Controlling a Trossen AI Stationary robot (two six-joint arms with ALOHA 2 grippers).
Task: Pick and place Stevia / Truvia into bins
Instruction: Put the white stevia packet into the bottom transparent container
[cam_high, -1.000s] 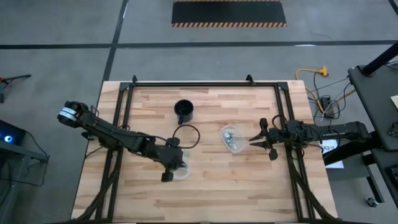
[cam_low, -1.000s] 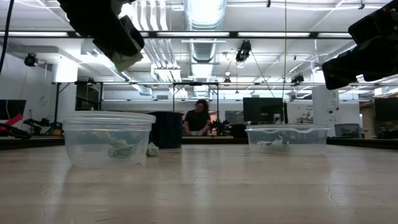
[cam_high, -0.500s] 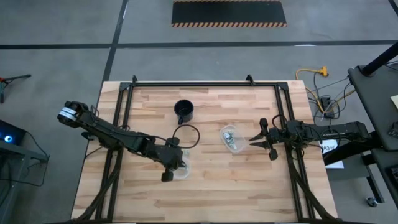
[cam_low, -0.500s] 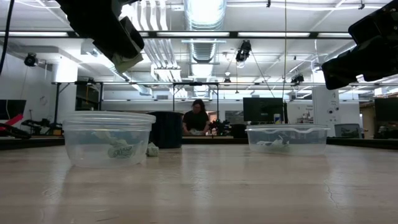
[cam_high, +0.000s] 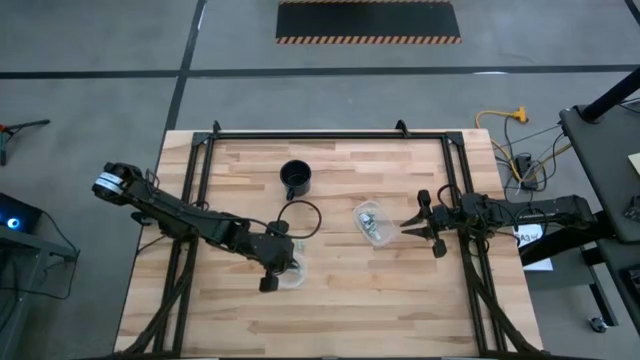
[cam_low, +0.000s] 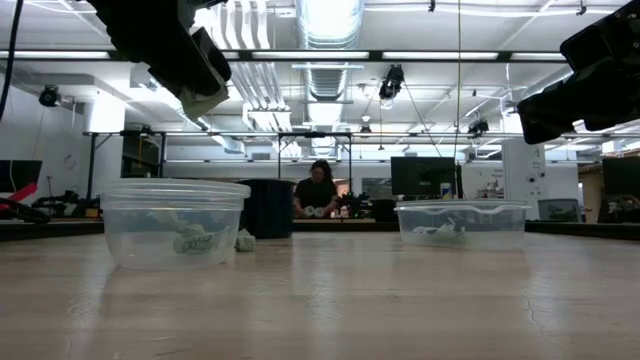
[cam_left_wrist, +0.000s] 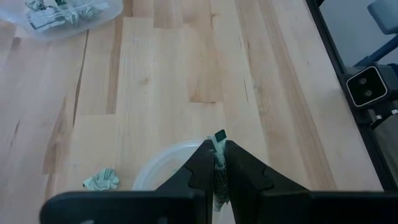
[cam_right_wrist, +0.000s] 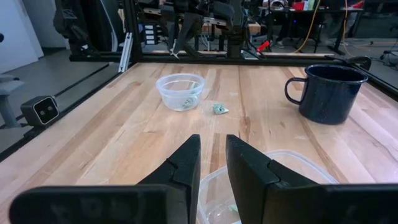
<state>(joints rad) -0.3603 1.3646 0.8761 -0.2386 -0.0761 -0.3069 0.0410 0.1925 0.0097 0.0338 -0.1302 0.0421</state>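
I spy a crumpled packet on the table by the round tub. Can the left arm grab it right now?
Probably not yet. The left pincer is shut on a sachet above the round tub, so it is full. The loose packet lies bare on the wood with nothing covering it, so after dropping its load, likely yes.

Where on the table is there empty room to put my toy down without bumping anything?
The bare wood along the near table edge is free, and so is the far right corner beyond the mug. The middle is crowded: the round tub under the left pincer, a loose sachet, and the oblong tub by the right pincer.
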